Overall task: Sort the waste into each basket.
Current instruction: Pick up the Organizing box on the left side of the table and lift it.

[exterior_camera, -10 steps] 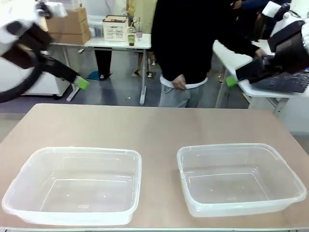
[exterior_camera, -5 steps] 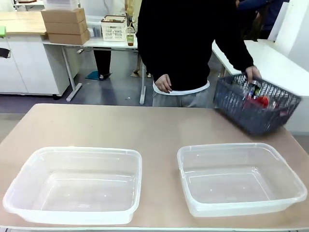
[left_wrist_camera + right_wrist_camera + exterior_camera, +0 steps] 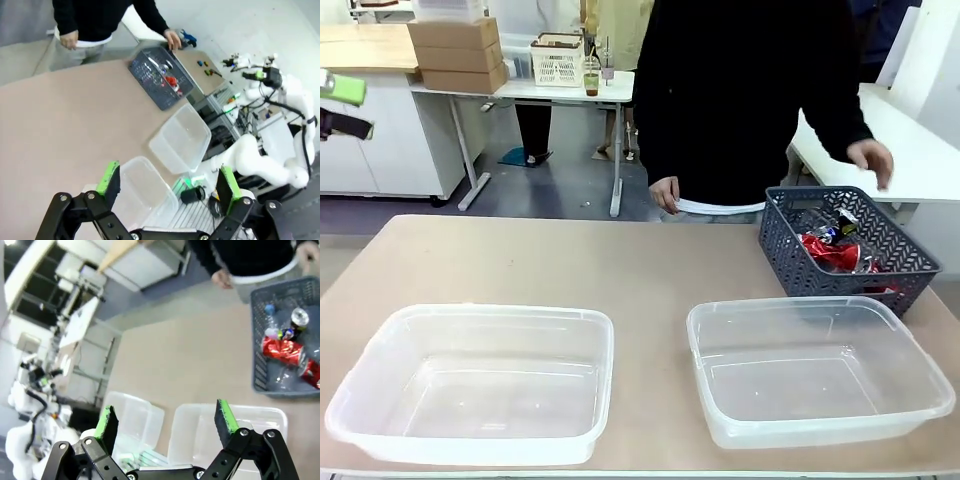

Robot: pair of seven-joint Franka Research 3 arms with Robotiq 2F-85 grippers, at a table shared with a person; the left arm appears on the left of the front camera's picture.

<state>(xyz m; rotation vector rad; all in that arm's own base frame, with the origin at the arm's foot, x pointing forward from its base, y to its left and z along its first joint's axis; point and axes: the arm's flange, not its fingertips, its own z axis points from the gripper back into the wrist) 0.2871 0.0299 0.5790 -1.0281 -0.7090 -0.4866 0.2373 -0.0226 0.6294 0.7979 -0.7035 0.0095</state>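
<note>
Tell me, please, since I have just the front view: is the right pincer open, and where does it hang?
Observer: The right pincer is open and empty, high above the table, looking down on the right clear tub.
Operator: Thank you. What lies in the grey basket?
Observer: In the dark grey basket, a silver-topped can sits beside a crumpled red can.
Operator: And the left pincer, please?
Observer: The left pincer is open too, holding nothing, high over the table.

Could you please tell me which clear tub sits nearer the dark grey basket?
The right tub: the dark grey basket stands just behind its far edge, while the left tub lies across the table.
</note>
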